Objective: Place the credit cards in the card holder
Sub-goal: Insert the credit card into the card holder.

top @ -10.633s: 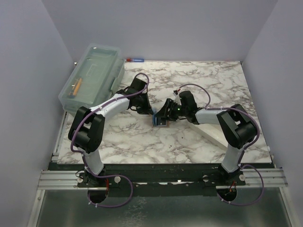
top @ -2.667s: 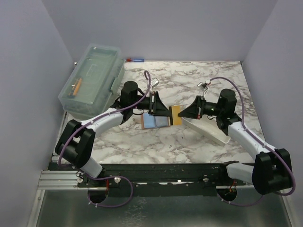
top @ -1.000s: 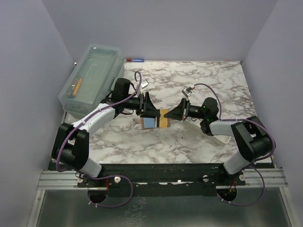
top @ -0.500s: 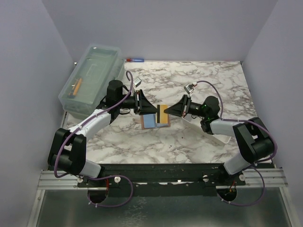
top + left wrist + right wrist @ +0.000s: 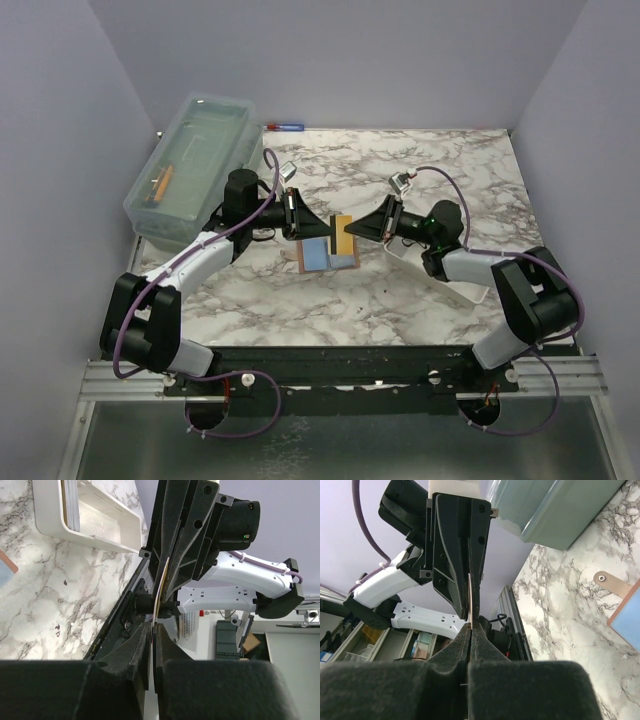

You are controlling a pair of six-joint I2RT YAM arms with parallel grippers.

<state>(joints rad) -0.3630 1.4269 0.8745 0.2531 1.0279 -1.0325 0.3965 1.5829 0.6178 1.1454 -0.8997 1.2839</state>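
A tan-gold credit card (image 5: 342,233) with a dark stripe is held flat above the table, between both grippers. My left gripper (image 5: 329,233) pinches its left end and my right gripper (image 5: 354,232) is shut on its right end. In the left wrist view the card (image 5: 159,594) runs edge-on into my narrow-set fingertips (image 5: 151,626). The right wrist view shows the same card (image 5: 470,599) between my shut right gripper (image 5: 471,625). Below lies the open reddish-brown card holder (image 5: 299,266) with a light blue card (image 5: 316,256) on it.
A long white tray (image 5: 452,278) lies under the right arm, also seen as the white tray (image 5: 90,527) from the left wrist. A clear lidded box (image 5: 195,160) stands at the back left. A red-and-blue screwdriver (image 5: 283,127) lies at the back edge.
The right gripper lifted the tan-gold card off the holder area and held it flat. The left gripper's jaws closed onto the card's other end.
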